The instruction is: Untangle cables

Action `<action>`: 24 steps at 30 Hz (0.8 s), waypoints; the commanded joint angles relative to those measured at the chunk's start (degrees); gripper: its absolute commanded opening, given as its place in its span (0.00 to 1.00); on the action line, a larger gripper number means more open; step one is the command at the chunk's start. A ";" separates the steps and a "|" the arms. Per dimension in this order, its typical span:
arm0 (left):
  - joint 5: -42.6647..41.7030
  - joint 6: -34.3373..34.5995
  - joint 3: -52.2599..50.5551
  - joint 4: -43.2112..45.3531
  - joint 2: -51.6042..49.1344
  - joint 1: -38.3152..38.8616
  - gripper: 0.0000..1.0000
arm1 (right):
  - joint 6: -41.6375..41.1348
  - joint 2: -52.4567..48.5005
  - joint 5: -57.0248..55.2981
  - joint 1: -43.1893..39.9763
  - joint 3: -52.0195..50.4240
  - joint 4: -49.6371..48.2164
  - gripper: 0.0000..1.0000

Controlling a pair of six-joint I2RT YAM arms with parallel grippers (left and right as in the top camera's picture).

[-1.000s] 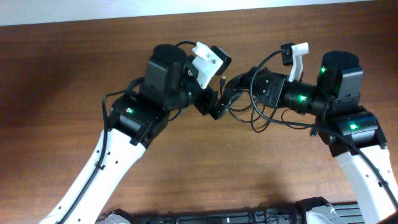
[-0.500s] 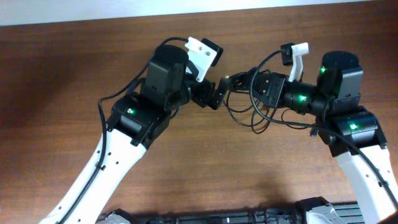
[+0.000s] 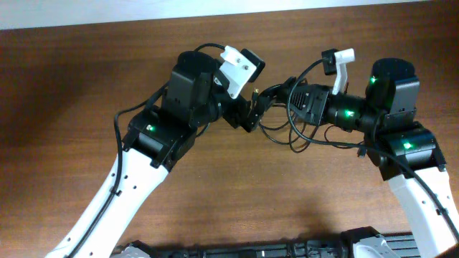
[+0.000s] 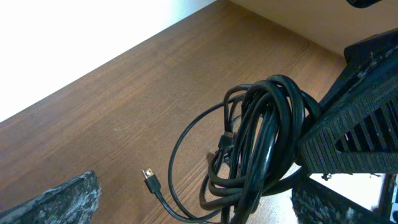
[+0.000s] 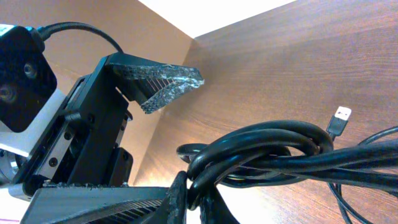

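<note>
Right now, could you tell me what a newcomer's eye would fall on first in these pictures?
The thick coil of black cables stands out first, bunched at the right tool, with one small plug at the end of a loose strand. Next comes the way both arms meet over the middle of the wooden table, the left tool with its pads spread wide beside the coil.

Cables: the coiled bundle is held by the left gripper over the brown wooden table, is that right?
Not quite: the right gripper holds the cables, not the left. The left wrist view shows the bundle clamped by the other arm's ribbed finger, while the left gripper has its own pads apart. The brown wooden table is correct.
</note>
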State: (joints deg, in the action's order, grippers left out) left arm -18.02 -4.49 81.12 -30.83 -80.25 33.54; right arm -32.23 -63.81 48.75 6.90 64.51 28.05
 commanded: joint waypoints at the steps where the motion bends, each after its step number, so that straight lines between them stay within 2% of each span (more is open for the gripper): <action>1: 0.22 3.06 1.01 0.09 0.81 -0.76 0.99 | 2.05 0.33 1.81 -0.20 0.17 -0.44 0.04; 5: -0.24 7.58 1.01 -0.17 0.81 -2.71 0.99 | 3.48 0.33 1.86 -0.17 0.17 -0.42 0.04; 8: -0.26 7.72 1.01 -1.57 0.81 -4.35 0.99 | 3.45 0.42 2.64 -0.17 0.17 -0.55 0.04; 9: -1.18 7.52 1.01 -1.44 0.81 -4.28 0.96 | 3.41 0.44 3.37 -0.17 0.17 -1.05 0.04; 11: -8.59 2.51 1.01 -0.79 0.81 -4.20 0.93 | 3.28 0.44 3.37 -0.17 0.17 -1.29 0.04; 13: -10.91 0.48 1.01 -0.74 0.81 -4.20 0.95 | 3.28 0.44 3.37 -0.17 0.17 -1.27 0.04; 24: -7.06 0.13 1.01 -1.03 0.81 -4.20 0.97 | 3.54 0.50 5.68 -0.20 0.17 -1.95 0.04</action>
State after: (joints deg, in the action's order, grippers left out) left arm -26.09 -3.49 81.12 -31.94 -80.25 29.76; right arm -29.93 -63.83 52.49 6.90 64.51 26.74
